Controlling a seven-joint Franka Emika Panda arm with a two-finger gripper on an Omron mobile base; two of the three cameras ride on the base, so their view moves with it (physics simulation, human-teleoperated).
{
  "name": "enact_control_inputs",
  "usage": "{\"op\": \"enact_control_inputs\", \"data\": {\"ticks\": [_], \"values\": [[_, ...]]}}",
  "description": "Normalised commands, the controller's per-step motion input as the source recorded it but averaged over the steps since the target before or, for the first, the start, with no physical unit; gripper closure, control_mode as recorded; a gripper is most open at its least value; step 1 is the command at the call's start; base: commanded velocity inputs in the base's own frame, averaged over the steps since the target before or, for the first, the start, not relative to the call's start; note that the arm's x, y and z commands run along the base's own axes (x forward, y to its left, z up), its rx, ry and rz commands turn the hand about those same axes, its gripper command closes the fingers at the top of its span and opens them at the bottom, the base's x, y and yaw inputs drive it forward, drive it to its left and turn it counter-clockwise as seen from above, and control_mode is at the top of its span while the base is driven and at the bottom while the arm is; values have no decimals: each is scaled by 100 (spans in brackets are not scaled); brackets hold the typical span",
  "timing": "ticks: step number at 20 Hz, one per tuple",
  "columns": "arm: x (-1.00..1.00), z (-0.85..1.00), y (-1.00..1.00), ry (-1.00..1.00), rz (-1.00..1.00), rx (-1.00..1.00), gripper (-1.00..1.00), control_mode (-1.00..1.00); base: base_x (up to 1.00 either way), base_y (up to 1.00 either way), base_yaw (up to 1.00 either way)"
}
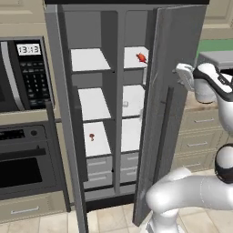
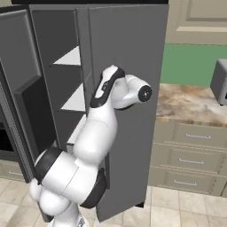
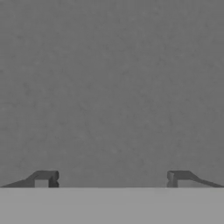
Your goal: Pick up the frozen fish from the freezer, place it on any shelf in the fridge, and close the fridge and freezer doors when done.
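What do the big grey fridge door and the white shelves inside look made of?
The tall grey fridge door looks like matte painted or brushed metal: flat, even grey, faint grain in the hand view, no shine. The flat white shelves look like smooth plastic or coated board: plain, opaque white. Being rendered, neither is certain.

My left base view looks forward into the open fridge (image 1: 113,113) from behind the arm. My right base view faces the same fridge door (image 2: 128,88) from outside. My hand view sits hard against that grey door (image 3: 112,87).
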Motion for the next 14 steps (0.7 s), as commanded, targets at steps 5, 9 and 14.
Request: {"op": "enact_control_inputs", "data": {"ticks": [5,9,14], "values": [[54,1,30,3,-30,-6,-100,-100,0,0,0],[39,16,11,4,-25,-1,-100,-100,0,0,0],[23,25,0,11,-17,0,-100,-100,0,0,0]]}}
